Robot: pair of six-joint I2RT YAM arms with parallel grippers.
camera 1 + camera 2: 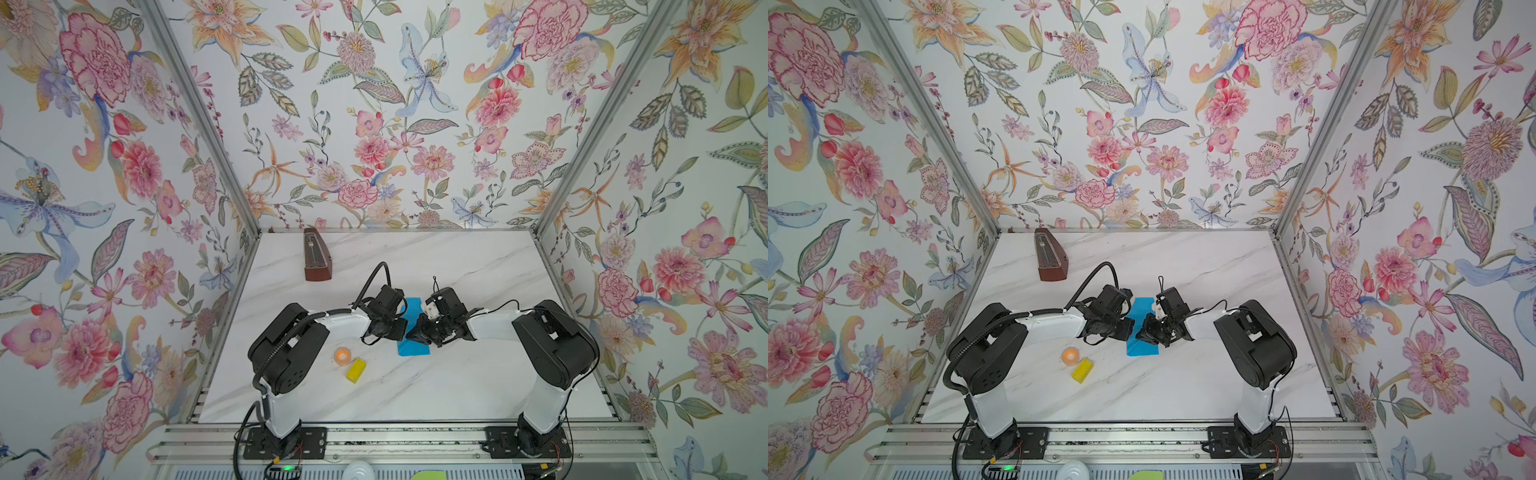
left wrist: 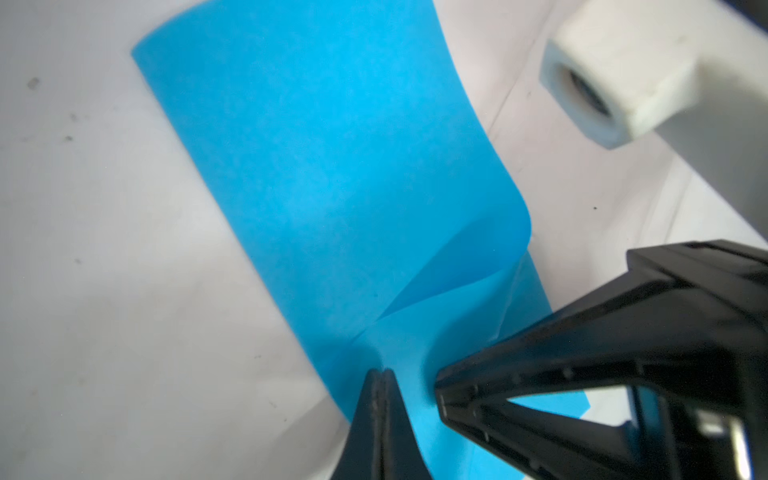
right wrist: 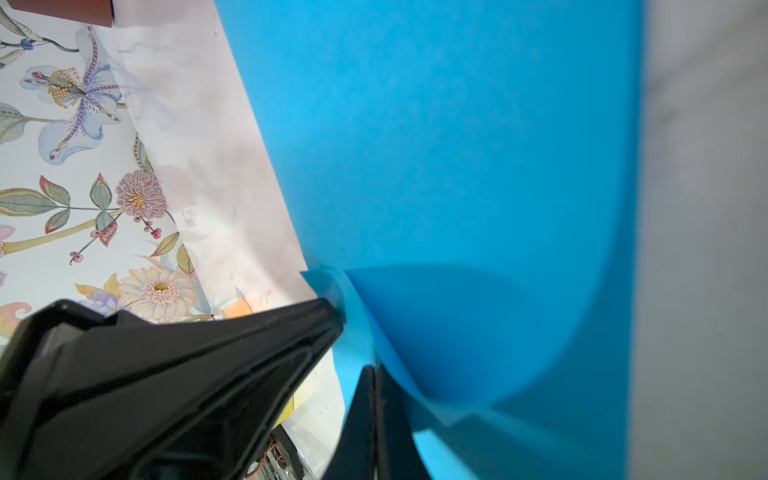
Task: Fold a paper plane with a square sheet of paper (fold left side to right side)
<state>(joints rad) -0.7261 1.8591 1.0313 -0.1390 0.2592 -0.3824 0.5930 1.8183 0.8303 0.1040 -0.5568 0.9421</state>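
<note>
Square sheet of paper (image 1: 413, 348) curls up, R hand (image 3: 374, 374) pinching it, L hand (image 2: 379, 376) shut (yellow block (image 1: 356, 370) nearby).

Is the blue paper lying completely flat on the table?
No, the blue paper curls over itself in a loose, uncreased bend.

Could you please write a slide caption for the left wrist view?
The left hand, shut, pinches the curled blue sheet of paper, with the right hand close beside it.

One blue paper sheet (image 1: 413, 349), one metronome (image 1: 316, 259), one yellow block (image 1: 356, 370), one orange ball (image 1: 343, 355).
</note>
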